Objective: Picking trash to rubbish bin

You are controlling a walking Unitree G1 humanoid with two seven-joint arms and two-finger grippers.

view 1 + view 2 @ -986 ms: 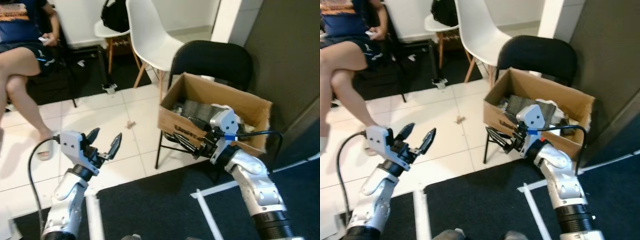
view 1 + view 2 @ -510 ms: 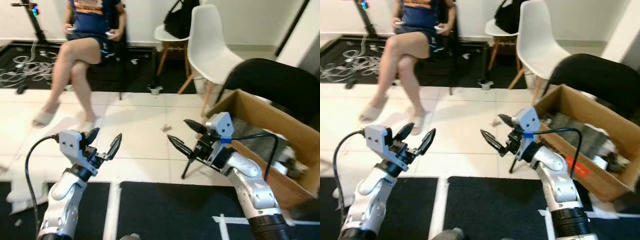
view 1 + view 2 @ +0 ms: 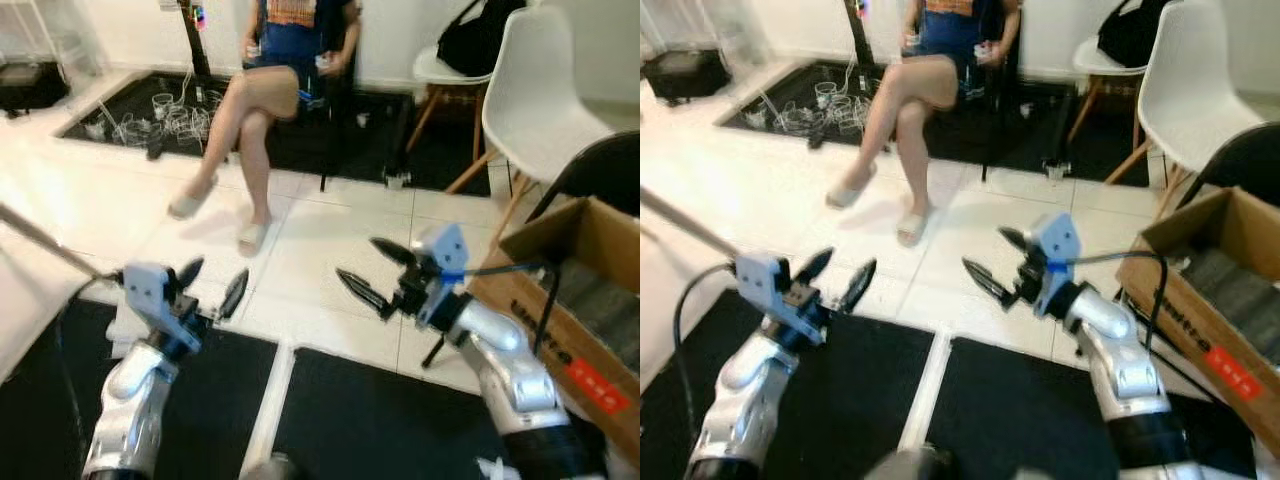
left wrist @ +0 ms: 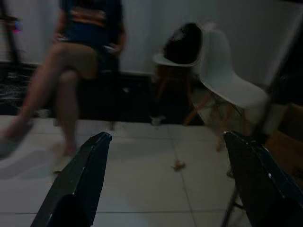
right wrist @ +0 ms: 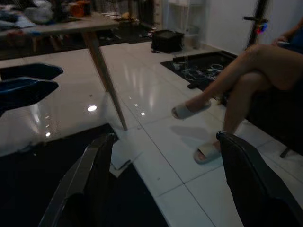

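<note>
Over on the white tile floor (image 3: 330, 250) is where we've got to be looking, since both claws are empty right now. Our left claw (image 3: 212, 288) is held out at about waist height with its fingers spread and nothing between them, and our right claw (image 3: 372, 272) is the same, splayed wide and released. The bin here is really a cardboard box (image 3: 1200, 300) sitting off to our right, just beside the right arm.

As for trash, the left wrist view catches a small crumpled scrap (image 4: 178, 165) lying on the tile in front of a white chair (image 4: 226, 80); hard to say what it is, it's tiny and dim.

A person (image 3: 930, 70) sits ahead with legs crossed, so we'd steer wide of those feet. Best bet, we reckon: face the scrap squarely, get close, bend low, then lower one claw straight over it before closing.
</note>
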